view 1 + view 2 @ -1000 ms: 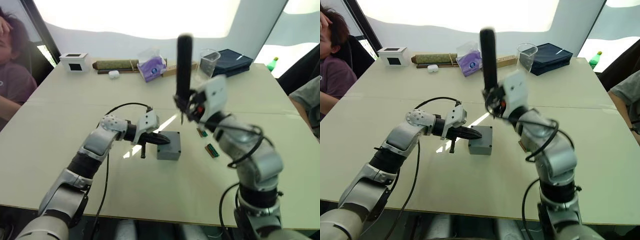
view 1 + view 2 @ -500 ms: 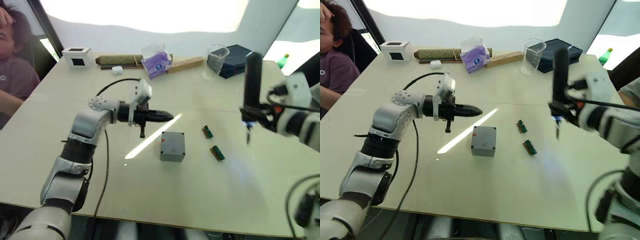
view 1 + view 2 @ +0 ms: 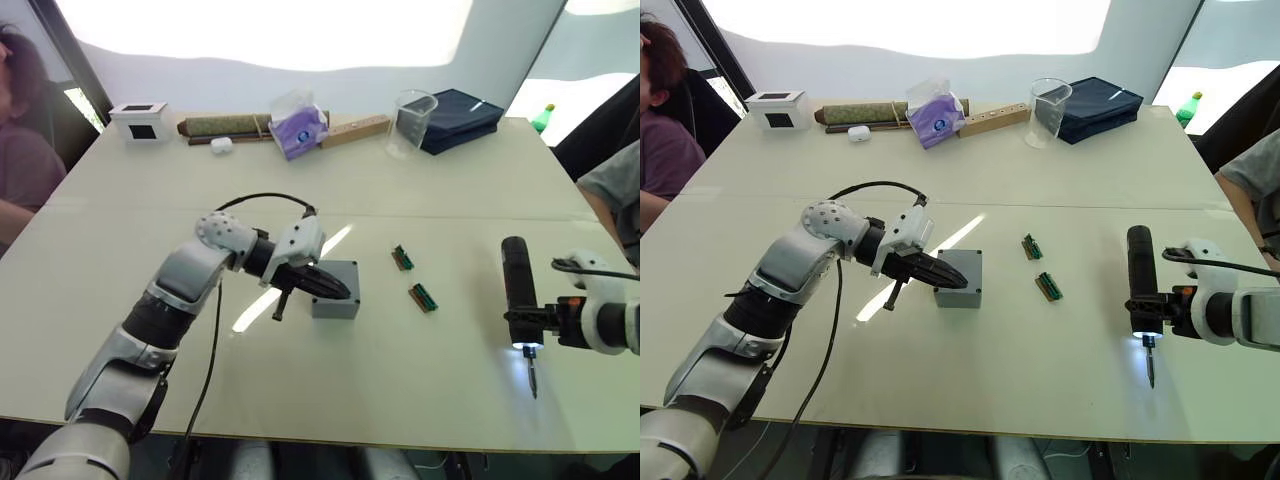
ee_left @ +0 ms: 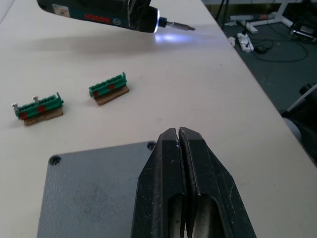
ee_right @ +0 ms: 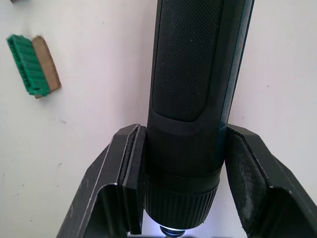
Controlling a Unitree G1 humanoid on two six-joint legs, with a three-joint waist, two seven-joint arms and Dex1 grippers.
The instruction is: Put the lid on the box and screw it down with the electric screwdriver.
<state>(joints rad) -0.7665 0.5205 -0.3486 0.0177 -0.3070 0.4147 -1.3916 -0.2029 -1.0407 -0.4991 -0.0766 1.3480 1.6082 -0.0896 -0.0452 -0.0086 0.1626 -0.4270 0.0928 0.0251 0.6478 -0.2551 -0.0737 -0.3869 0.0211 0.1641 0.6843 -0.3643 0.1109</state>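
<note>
the box (image 3: pixel 960 279) sits near the middle of the counter (image 3: pixel 970 390) with the lid (image 4: pixel 94 191) already lying flat on top of it, a corner screw hole showing in the left wrist view. the left gripper (image 4: pixel 179 136) is right over that lid, its two black fingers (image 4: pixel 166 168) pressed together with nothing between them, tips close to the lid's edge; can't tell if they actually touch it.

the right gripper (image 5: pixel 181 178) is way off toward the right side of the counter, well apart from the box. its fingers (image 5: pixel 130 173) are clamped on both sides of the electric screwdriver (image 3: pixel 1139 278), down near the tool's front collar. the screwdriver is tilted with the thick black body up and the thin metal bit pointing down toward the counter, and the light at its tip is on, throwing a bluish glow on the surface.

between the box and the screwdriver there are two small green terminal blocks (image 3: pixel 1040 268) lying on the counter, just beside each other. along the far edge: a white cube (image 3: pixel 778 108), a purple tissue pack (image 3: pixel 935 115), a clear cup (image 3: pixel 1048 110) and a dark blue case (image 3: pixel 1098 108). a person (image 3: pixel 665 140) sits at the left side, and another person's sleeve (image 3: pixel 1250 175) shows at the right.
</note>
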